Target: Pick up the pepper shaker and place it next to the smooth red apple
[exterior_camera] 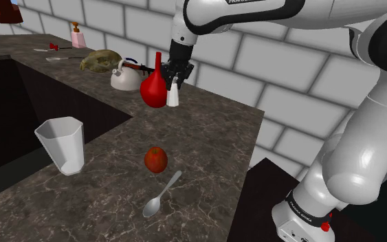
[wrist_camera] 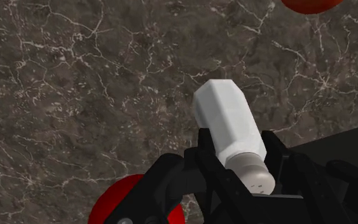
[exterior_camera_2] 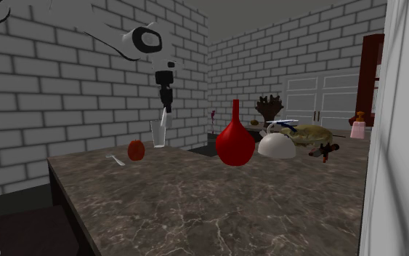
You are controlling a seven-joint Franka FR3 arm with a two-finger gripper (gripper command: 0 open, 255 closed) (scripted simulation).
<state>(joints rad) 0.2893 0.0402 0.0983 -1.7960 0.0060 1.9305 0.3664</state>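
The hand (exterior_camera: pixel 175 75) is closed on the white pepper shaker (exterior_camera: pixel 173 93). Its black fingers (wrist_camera: pixel 279 159) clasp the shaker near its capped end, and the body juts out tilted above the dark marbled worktop (exterior_camera: pixel 205 137). In the shoulder view the shaker shows just beside a red vase (exterior_camera: pixel 155 86), with a white kettle (exterior_camera: pixel 125 77) behind the vase. The red apple (exterior_camera: pixel 155 159) lies well apart from the shaker, nearer the stand. A metal spoon (exterior_camera: pixel 161 196) lies just beside the apple, and a clear faceted glass (exterior_camera: pixel 61 144) stands off to the shoulder view's left.
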